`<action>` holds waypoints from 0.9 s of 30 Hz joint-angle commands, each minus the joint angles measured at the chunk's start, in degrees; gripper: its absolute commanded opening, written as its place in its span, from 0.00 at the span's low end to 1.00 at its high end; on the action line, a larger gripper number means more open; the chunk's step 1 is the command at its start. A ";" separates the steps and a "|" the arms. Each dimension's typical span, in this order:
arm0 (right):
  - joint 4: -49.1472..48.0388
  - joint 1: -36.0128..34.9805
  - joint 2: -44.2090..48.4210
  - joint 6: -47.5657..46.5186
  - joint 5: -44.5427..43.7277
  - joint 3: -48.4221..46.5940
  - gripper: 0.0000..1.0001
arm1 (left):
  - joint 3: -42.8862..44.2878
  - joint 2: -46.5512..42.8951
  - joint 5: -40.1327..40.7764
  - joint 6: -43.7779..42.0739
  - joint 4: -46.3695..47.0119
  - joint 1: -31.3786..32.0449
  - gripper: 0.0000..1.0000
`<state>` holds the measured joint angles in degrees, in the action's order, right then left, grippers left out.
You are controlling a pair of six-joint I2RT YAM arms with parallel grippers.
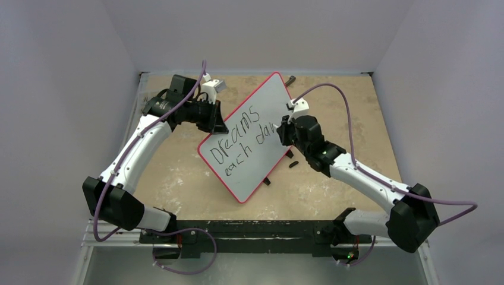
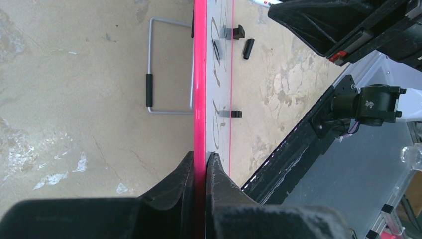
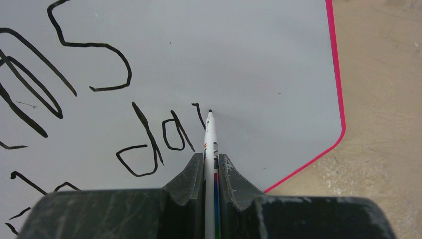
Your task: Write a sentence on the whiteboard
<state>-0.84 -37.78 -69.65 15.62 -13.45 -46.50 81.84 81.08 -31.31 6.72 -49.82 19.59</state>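
The whiteboard, white with a thin red rim, lies tilted across the middle of the table. Black marker words on it read "Dreams" over "each da". My left gripper is shut on the board's left rim, seen edge-on as a pink strip in the left wrist view. My right gripper is shut on a thin white marker. Its black tip touches the board just right of "da", beside a short fresh stroke.
A grey wire stand with a black grip lies behind the board. Small black clips and a black cap lie on the tan table right of the board. The black arm base rail runs along the near edge.
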 commanded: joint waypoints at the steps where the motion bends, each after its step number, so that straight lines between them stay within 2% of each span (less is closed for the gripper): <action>1: -1.54 0.29 -1.41 -1.03 -0.82 -4.67 0.00 | 0.23 -0.69 8.02 -5.17 0.48 0.27 0.00; 10: -1.47 0.35 -3.47 -1.11 0.10 -7.15 0.00 | 0.25 -0.86 8.02 -5.21 0.46 0.27 0.00; 27: -0.91 0.39 -1.98 0.06 3.54 -0.82 0.00 | 0.25 -1.17 8.20 -5.17 0.43 0.27 0.00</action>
<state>-1.74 -37.34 -71.99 14.96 -13.69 -49.10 81.84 81.08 -31.03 6.98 -50.00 19.59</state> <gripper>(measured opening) 0.085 0.046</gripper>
